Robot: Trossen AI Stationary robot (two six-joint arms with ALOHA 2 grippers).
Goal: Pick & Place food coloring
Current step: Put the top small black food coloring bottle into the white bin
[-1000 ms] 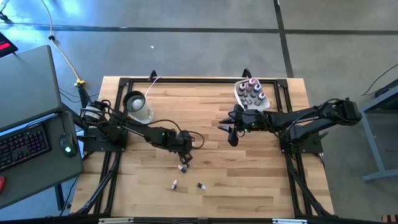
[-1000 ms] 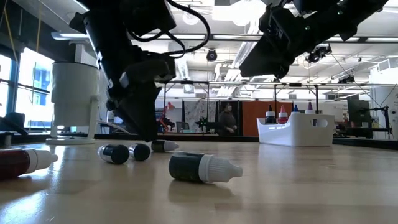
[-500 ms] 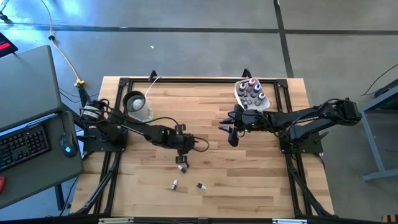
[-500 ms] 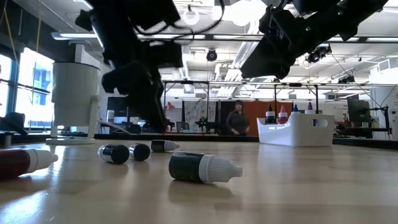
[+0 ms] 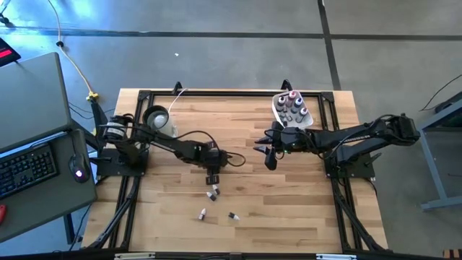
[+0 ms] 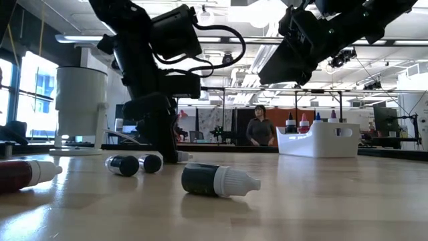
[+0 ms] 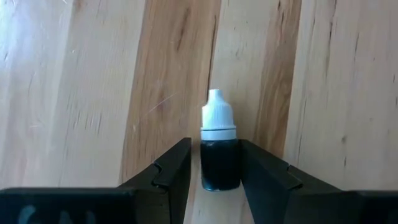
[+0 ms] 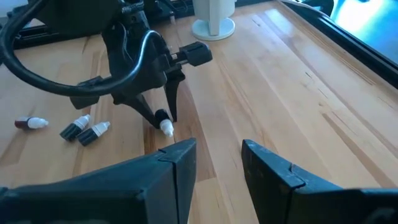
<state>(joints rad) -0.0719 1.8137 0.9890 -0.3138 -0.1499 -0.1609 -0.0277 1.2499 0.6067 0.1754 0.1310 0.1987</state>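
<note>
A slim dark food coloring bottle [image 7: 219,163] with a white tip lies on its side on the wooden table. My left gripper [image 7: 214,144] is open and points steeply down over it, one finger close on each side of its dark body. The right wrist view shows this gripper [image 8: 165,118] down at the bottle [image 8: 165,127]. Four more bottles [image 5: 211,193] [image 5: 203,214] [image 5: 232,215] lie nearer the front edge. My right gripper [image 5: 268,160] hangs open above mid-table, with nothing between its fingers [image 8: 186,163].
A white tub [image 5: 291,108] holding several upright bottles stands at the far right. A white lamp with a round shade [image 5: 157,119] stands at the far left. A person stands in the room behind the table [image 6: 259,130].
My left gripper has rolled about its wrist and come down over the dark bottle, ending with its fingers on either side of it. The gap between the fingers looks unchanged. The bottles on the table have stayed where they were.
</note>
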